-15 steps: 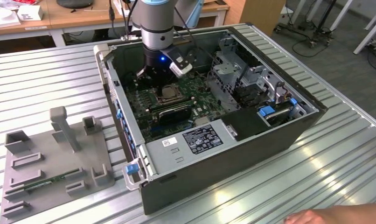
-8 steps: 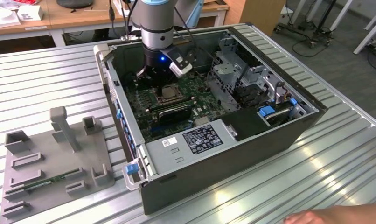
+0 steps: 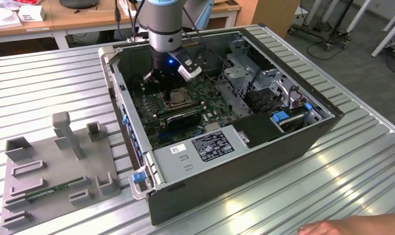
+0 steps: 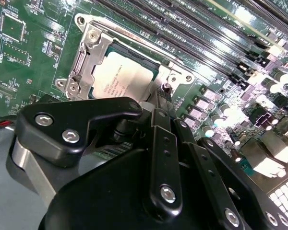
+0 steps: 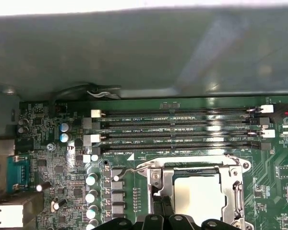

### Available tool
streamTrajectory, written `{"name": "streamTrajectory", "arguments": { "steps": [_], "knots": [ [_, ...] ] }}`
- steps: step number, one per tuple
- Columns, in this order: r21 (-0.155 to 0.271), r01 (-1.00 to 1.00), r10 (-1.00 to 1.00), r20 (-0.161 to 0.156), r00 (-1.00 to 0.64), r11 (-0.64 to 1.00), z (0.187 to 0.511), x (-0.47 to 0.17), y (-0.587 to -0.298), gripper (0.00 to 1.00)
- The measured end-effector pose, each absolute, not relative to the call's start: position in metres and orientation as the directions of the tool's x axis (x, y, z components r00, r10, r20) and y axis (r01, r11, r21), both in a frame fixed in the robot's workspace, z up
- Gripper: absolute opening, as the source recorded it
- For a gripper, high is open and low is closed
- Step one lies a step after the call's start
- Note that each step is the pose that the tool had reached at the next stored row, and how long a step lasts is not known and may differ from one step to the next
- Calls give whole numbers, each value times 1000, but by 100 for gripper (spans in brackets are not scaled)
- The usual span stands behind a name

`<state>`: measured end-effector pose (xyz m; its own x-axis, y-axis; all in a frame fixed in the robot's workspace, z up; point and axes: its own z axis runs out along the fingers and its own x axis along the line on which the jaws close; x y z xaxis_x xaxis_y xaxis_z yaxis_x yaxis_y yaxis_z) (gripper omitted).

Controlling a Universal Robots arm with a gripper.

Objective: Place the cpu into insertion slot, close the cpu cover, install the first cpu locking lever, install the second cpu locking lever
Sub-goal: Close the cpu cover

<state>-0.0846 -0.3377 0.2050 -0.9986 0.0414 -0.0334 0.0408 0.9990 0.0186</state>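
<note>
Finding one: I am seeing the cpu (image 4: 120,76) lying flat in the insertion slot (image 4: 134,51). The cpu cover (image 4: 84,62) is lying down around it, its cut-out framing the metal top.

Finding two: the gripper (image 5: 162,205) is hanging over the socket side that faces the row of capacitors (image 5: 91,179). The jaws are standing together, with nothing visible between them. Whether the tips are touching the cover frame I cannot tell.

Finding three: a thin wire locking lever (image 5: 127,171) is running along the cover edge beside the memory slots (image 5: 182,129). Its bent end is sticking out toward the capacitors, just beside the gripper tips. Whether it is sitting under its catch I cannot tell.

Judgement: I am reading this as lever work, with the cpu and cover steps looking done. To do it well, I am advising that the closed tips bear on the wire alone, not on the cover plate or the circuit board (image 5: 53,163). The push should go down first, then sideways under the hook, and slowly. A sprung wire is likely to slip off the tips onto the neighbouring parts. I am also watching that the cover lies square.
</note>
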Motion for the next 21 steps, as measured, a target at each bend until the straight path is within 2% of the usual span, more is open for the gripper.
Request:
{"name": "streamTrajectory", "arguments": {
  "steps": [21],
  "knots": [
    [21, 41, 42, -33, -999, 999, 197, -85, -338, 11]
  ]
}}
